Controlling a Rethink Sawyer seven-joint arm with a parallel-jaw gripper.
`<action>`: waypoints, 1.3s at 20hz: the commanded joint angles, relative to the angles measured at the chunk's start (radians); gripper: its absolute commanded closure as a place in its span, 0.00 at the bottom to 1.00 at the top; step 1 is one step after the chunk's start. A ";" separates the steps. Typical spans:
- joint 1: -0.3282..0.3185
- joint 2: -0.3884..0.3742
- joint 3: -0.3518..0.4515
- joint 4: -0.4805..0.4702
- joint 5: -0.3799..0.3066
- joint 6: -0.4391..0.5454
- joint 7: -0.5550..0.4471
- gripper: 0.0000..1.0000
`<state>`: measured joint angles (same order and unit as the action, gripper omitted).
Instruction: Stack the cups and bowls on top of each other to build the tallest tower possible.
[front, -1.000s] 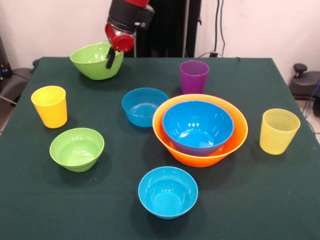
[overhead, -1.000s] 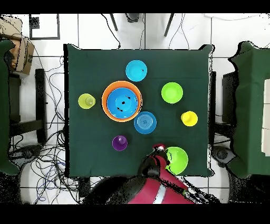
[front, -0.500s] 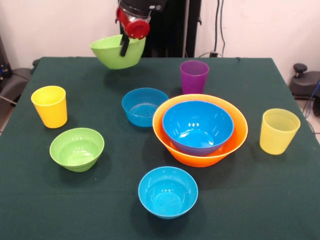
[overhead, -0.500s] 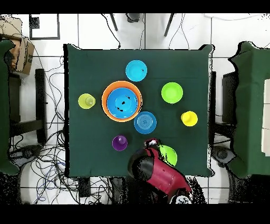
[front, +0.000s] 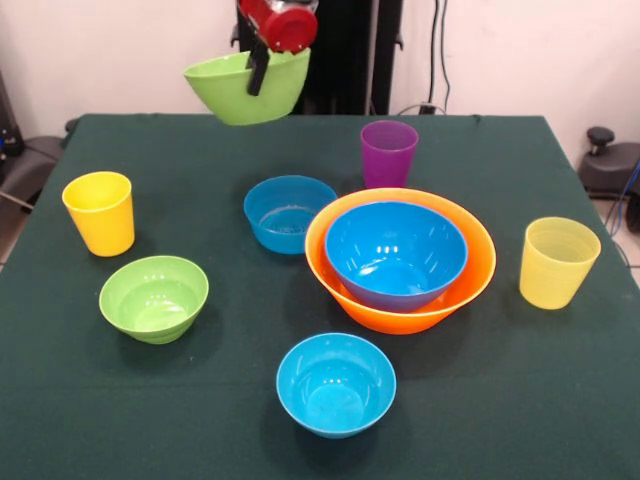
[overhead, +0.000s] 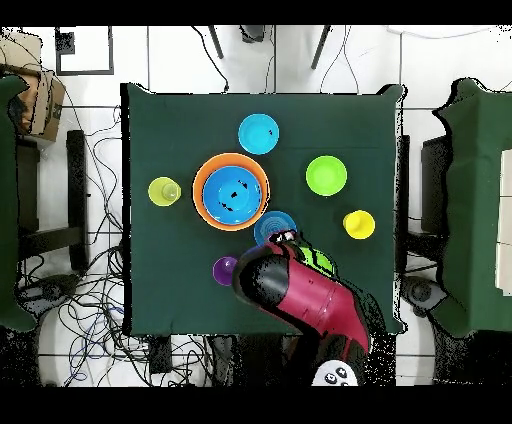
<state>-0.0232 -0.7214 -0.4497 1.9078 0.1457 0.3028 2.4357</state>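
Observation:
My gripper (front: 260, 72) is shut on the rim of the medium green bowl (front: 240, 88), which hangs tilted in the air above the table's far side. In the overhead view the arm covers most of that green bowl (overhead: 319, 259). The tower is the orange bowl (front: 470, 285) with the large blue bowl (front: 397, 252) nested inside it, right of centre. A small blue bowl (front: 288, 212) sits below the lifted bowl and another small blue bowl (front: 335, 383) sits at the front. At the left are the small green bowl (front: 154, 297) and the yellow cup (front: 100, 212). The purple cup (front: 388, 153) stands behind the tower and the pale yellow cup (front: 557, 262) to its right.
The dark green table (front: 560, 400) has open cloth along its front corners and right edge. In the overhead view the red arm (overhead: 310, 300) reaches over the table's lower half, partly hiding the purple cup (overhead: 223, 268) and one small blue bowl (overhead: 268, 224).
The gripper has lifted the medium green bowl off the table, raising it and carrying it rightwards in the front view. All other bowls and cups stayed put.

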 joint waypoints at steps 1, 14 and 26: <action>0.066 0.040 -0.035 -0.281 -0.053 0.252 0.018 1.00; 0.156 0.251 -0.155 -0.626 -0.007 0.495 0.199 1.00; 0.215 0.429 -0.265 -0.787 0.052 0.570 0.336 1.00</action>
<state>0.1731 -0.3965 -0.7294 1.2374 0.1661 0.7440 2.5064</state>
